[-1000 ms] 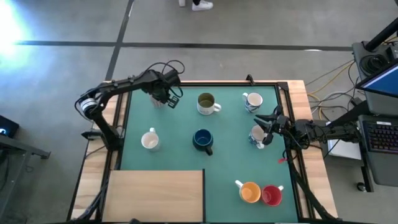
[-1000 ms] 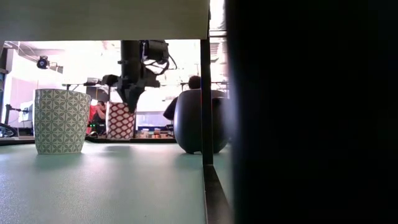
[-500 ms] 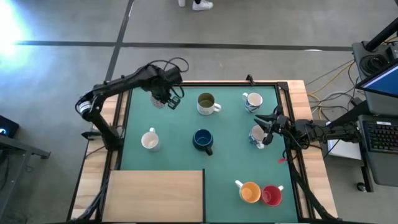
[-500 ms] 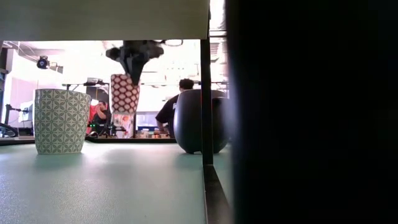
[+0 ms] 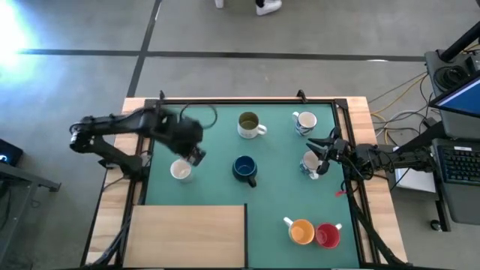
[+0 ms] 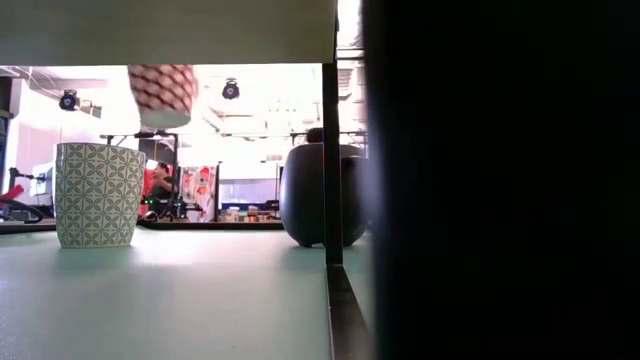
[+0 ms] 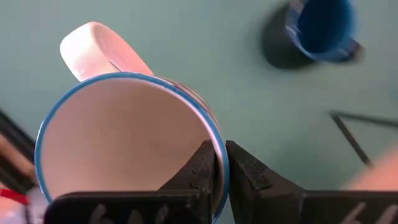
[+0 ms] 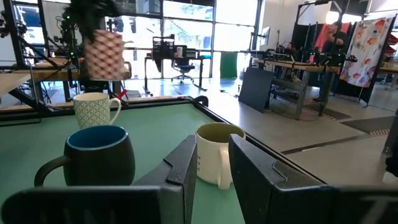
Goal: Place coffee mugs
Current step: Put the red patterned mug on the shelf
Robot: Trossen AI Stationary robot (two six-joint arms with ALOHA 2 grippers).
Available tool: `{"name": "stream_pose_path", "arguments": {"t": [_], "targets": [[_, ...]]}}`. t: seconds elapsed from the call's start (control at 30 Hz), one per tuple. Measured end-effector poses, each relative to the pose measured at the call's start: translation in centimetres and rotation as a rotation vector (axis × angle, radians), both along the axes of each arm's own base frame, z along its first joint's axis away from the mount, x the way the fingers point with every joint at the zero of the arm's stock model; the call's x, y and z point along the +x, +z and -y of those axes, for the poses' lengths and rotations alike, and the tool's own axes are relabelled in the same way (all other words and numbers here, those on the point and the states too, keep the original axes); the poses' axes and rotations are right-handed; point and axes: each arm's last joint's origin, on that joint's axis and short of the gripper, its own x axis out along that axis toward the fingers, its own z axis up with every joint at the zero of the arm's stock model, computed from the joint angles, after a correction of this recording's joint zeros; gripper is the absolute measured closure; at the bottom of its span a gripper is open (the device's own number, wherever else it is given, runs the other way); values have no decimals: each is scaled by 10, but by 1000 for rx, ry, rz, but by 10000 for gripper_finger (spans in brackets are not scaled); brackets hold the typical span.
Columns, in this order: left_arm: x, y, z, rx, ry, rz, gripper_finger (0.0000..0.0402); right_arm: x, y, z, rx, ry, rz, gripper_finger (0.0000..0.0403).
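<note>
The left arm reaches from the bench's left edge over its left half, its claw [image 7: 221, 163] pinched tight on the rim of a mug [image 7: 124, 146] held up in the air. The right arm lies along the right edge, its claw [image 8: 211, 165] well above the mat, fingers apart and empty

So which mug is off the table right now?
The red-and-white patterned mug, pinched by its rim in the left gripper; every other mug stands on the mat.
</note>
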Motion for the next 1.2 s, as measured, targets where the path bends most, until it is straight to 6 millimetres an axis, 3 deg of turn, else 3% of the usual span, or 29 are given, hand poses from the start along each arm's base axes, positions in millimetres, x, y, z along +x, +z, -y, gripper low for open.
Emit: {"name": "stream_pose_path", "arguments": {"t": [0.4,0.77,1.07,1.2], "targets": [[-24,28,102,-183,-48,75,395,0,0,0,0,0,0,321],[-38,29,164,-247,-7,-2,394,0,0,0,0,0,0,321],[-51,10,208,-281,80,-119,394,0,0,0,0,0,0,321],[-57,11,226,-306,130,-122,394,0,0,0,0,0,0,321]]}}
